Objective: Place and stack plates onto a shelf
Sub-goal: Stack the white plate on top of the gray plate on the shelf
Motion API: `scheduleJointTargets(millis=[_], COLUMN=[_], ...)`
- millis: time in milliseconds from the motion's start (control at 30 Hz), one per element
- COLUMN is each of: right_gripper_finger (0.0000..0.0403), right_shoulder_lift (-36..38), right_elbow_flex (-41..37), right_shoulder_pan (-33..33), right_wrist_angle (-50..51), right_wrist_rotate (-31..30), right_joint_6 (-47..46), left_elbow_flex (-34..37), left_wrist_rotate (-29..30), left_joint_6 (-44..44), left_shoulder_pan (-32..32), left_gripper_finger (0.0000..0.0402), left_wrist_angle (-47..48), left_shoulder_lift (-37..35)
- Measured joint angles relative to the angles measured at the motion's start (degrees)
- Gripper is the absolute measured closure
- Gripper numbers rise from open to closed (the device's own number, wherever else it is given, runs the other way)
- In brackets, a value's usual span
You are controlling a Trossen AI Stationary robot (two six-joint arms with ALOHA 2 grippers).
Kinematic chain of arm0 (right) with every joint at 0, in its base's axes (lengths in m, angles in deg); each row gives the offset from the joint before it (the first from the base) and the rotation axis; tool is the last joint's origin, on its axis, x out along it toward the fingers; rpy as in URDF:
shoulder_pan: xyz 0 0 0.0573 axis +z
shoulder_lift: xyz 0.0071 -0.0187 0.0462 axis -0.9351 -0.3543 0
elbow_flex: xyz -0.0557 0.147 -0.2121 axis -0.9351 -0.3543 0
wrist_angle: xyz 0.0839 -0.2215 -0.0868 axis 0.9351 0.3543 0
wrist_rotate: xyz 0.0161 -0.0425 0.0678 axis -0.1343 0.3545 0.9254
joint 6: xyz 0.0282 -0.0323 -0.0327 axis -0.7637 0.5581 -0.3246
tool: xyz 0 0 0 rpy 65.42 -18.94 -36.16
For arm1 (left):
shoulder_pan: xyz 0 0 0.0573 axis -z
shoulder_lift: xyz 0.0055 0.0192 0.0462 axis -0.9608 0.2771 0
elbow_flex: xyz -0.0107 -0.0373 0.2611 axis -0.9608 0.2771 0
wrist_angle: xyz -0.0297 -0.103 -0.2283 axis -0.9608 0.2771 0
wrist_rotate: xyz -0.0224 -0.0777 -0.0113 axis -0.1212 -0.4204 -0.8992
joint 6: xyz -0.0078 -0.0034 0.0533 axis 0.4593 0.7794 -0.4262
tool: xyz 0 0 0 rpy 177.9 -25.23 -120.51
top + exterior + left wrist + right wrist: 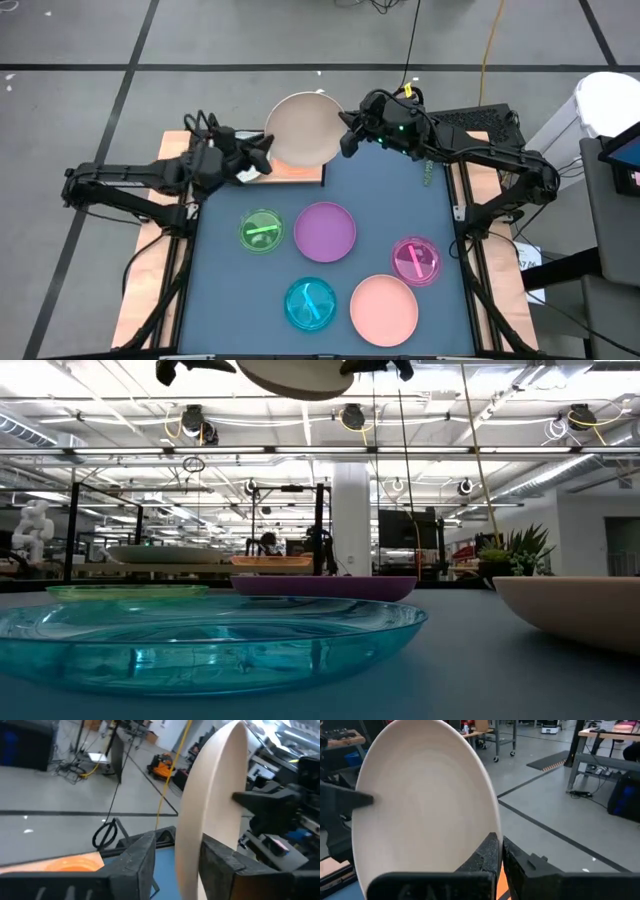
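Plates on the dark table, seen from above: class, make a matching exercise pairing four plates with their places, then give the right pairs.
Plates:
1. cream plate
2. purple plate
3. teal plate
4. green plate

Places:
A. table's middle
B. near edge, left of the pink plate
C. held up between both grippers, over the table's far edge
D. directly left of the purple plate

Pairs: 1-C, 2-A, 3-B, 4-D
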Motion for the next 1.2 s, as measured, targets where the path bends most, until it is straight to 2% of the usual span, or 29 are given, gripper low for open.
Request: scheduleJointTargets(millis=[200, 367, 533, 767, 1033, 1200], right_gripper_finger=[0.0402, 0.0402, 0.0402, 0.0402, 0.0402, 0.0402], right_shoulder_lift=[0.0, 0.1, 0.1, 0.1, 0.1, 0.1], right_elbow_flex=[0.0, 0.0, 0.0, 0.0, 0.0, 0.0], right_shoulder_pan=[-0.1, 0.0, 0.0, 0.0, 0.1, 0.1], right_wrist_angle=[1.2, 3.7, 3.8, 6.4, 7.3, 7.6], right_wrist_rotate=[-0.3, -0.1, -0.1, -0.1, -0.1, -0.1], right_joint_6=[-1.6, -3.7, -4.6, -7.0, -7.0, -7.0], left_elbow_flex=[0.0, -2.7, -10.8, -23.5, -26.3, -26.3], left_wrist_rotate=[-5.0, -9.7, -16.3, -23.4, -25.2, -19.9], left_joint_6=[-5.0, -11.3, -17.0, -13.9, -12.4, -12.6], left_shoulder_pan=[-3.4, -6.6, -9.6, -10.7, -9.5, -7.3], left_gripper_finger=[0.0229, 0.0222, 0.0222, 0.0222, 0.0222, 0.0239], left_wrist_angle=[0.0, 0.2, 5.0, 19.3, 26.0, 25.5], left_shoulder_lift=[-3.2, -3.1, 1.5, 8.0, 12.2, 14.2])
